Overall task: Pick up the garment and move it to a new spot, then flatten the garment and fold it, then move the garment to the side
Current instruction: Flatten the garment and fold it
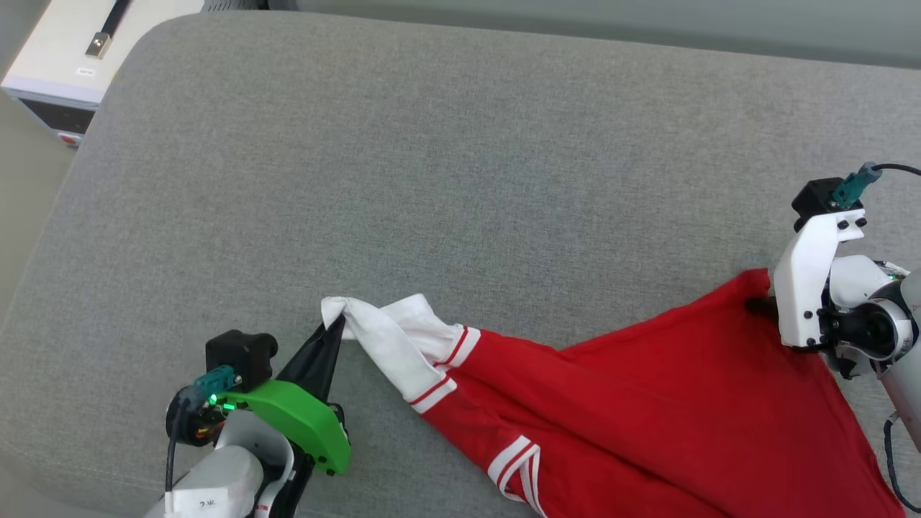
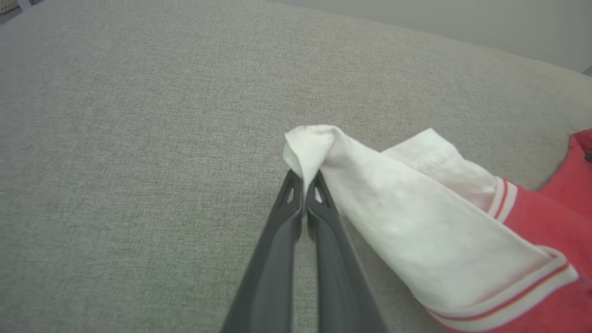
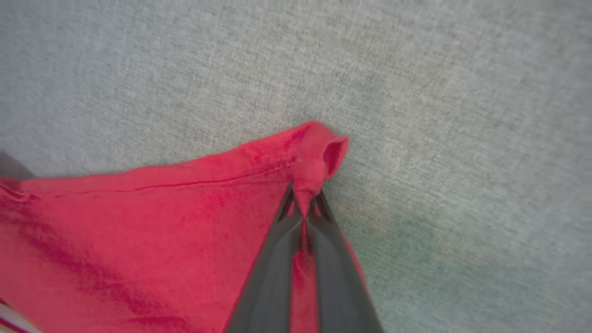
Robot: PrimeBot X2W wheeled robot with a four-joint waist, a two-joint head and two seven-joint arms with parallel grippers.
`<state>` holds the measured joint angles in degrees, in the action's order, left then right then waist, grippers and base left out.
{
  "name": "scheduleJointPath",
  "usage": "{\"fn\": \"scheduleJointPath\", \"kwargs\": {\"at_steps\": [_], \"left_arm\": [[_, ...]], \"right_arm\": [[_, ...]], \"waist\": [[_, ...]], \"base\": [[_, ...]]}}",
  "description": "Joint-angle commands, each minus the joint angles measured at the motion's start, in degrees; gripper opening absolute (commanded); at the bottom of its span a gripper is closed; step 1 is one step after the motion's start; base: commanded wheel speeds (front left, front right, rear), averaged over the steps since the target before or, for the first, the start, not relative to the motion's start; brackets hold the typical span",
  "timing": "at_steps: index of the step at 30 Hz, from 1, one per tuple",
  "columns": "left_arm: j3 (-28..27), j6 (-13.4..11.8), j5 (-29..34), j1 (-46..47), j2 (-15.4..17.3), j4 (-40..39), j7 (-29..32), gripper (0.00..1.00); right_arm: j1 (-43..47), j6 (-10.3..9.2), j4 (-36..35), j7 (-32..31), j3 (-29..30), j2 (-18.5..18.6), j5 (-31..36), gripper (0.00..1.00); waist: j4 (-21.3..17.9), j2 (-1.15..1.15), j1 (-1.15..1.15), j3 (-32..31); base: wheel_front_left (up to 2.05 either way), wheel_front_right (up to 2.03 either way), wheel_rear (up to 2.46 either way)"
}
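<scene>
We hold garment (image 1: 647, 410) on grey cushion (image 1: 432, 180): left gripper (image 1: 335, 327) pinches white sleeve tip, right gripper (image 1: 761, 306) pinches red corner; cloth stretched between.

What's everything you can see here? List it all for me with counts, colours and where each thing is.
garment: one, red with white sleeves and red-white striped trim, stretched across the cushion between the two grippers.
cushion: one, grey fabric, under the garment.
box: one, white with a dark lower front, beside the cushion at the head view's upper left.
strap: one, black with a metal end, lying on the box.
left gripper: one, dark fingers on a green mount, shut on the garment's white sleeve tip.
right gripper: one, dark fingers on a white mount, shut on a red corner of the garment.
</scene>
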<state>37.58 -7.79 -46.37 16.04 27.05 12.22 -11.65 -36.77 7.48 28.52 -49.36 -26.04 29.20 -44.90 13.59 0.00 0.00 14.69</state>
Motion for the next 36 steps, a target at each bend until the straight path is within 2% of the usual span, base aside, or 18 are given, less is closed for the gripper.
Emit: {"fn": "scheduleJointPath", "kwargs": {"at_steps": [1, 8, 12, 16, 22, 27, 36], "left_arm": [[-0.37, -0.06, 0.77, 1.99, 0.87, -0.05, -0.24, 0.00], [-1.34, 0.38, 2.84, 8.76, 3.64, 0.22, 1.70, 0.00], [-2.36, 1.72, 3.71, 15.11, 4.62, 2.25, 2.64, 0.00], [-3.96, 3.53, 3.56, 22.74, 4.24, 7.31, 2.93, 0.00], [-5.49, 6.28, 4.09, 36.00, 2.93, 16.78, 3.27, 0.00], [-5.35, 8.04, 6.58, 48.29, 2.51, 25.39, 3.56, 0.00], [-3.65, 9.21, 12.20, 66.87, 2.86, 35.53, 3.35, 0.00]], "right_arm": [[-0.53, 0.01, -0.04, 1.75, -0.68, -0.24, -0.24, 0.00], [-4.72, 0.01, 0.50, 9.27, 1.06, 0.66, 0.88, 0.00], [-7.86, 0.01, 3.33, 14.70, 2.48, -0.93, 3.30, 0.00], [-11.64, 0.01, 6.96, 19.27, 4.86, -3.52, 6.56, 0.00], [-19.93, 0.01, 10.78, 24.30, 7.67, -6.42, 9.96, 0.00], [-30.19, 0.01, 14.04, 28.61, 9.94, -8.35, 13.71, 0.00], [-47.66, 0.01, 19.52, 35.69, 13.53, -11.33, 21.12, 0.00]], "waist": [[-0.70, 0.00, 0.00, -1.65], [-2.59, 0.00, 0.00, -5.20], [-4.28, 0.00, 0.00, -6.40], [-5.78, 0.00, 0.00, -6.46], [-7.75, 0.00, 0.00, -3.79], [-9.60, 0.00, 0.00, -0.61], [-11.72, 0.00, 0.00, 4.60]], "base": [[0.00, 0.00, 0.00], [0.00, 0.00, 0.00], [0.00, 0.00, 0.00], [0.00, 0.00, 0.00], [0.00, 0.00, 0.00], [0.00, 0.00, 0.00], [0.00, 0.00, 0.00]]}}
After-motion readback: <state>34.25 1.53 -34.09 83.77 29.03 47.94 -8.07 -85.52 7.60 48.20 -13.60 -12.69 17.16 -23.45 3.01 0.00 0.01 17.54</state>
